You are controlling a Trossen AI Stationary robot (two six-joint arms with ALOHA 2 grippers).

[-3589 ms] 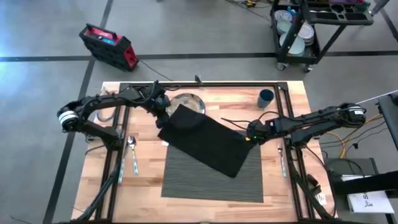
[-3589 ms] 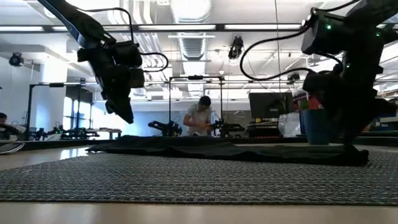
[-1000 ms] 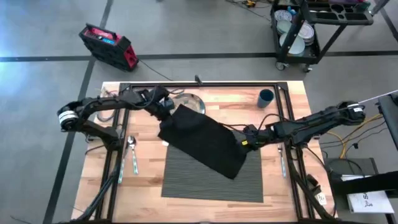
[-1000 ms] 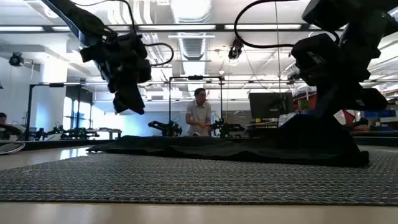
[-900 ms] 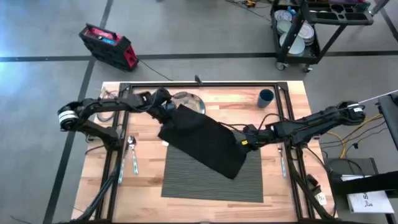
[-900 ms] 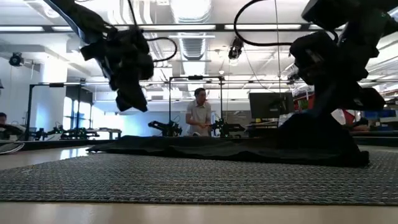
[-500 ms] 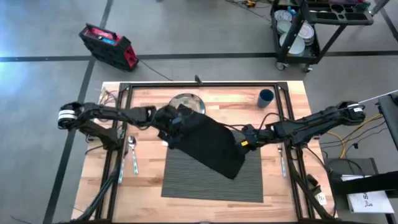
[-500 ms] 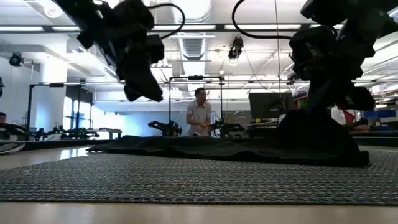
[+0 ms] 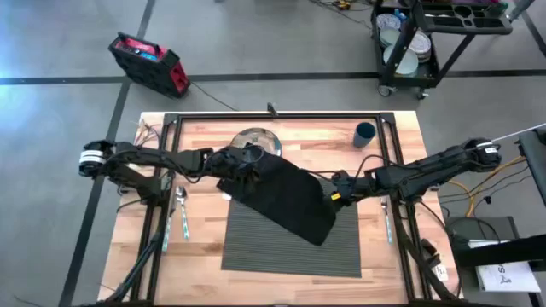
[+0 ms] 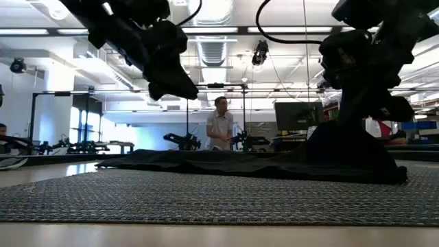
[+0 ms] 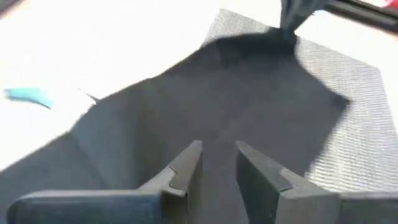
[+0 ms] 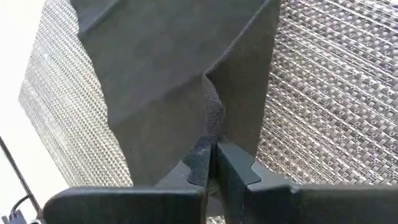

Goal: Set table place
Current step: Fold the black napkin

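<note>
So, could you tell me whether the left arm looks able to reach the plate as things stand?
Probably yes. The left gripper hovers open over the napkin right beside the plate, whose exposed rim has nothing over it. One side lies under the napkin, which the right gripper pinches.

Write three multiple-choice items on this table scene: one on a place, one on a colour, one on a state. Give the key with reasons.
1. Where does the black napkin lie?
A. Folded beside the spoon
B. Partly over the ribbed placemat, its far corner toward the metal plate
C. Inside the cup

2. What colour is the cup at the table's far right?
A. Dark blue
B. Red
C. White

3. What is the right hand doing?
A. Hanging open above the cup
B. Pinching a fold of the napkin
C. Gripping a fork

Key: 1 B, the high view shows the cloth slanting across the mat's top edge. 2 A, the high view shows a dark blue cup. 3 B, the right wrist view shows its fingers closed on the cloth.
</note>
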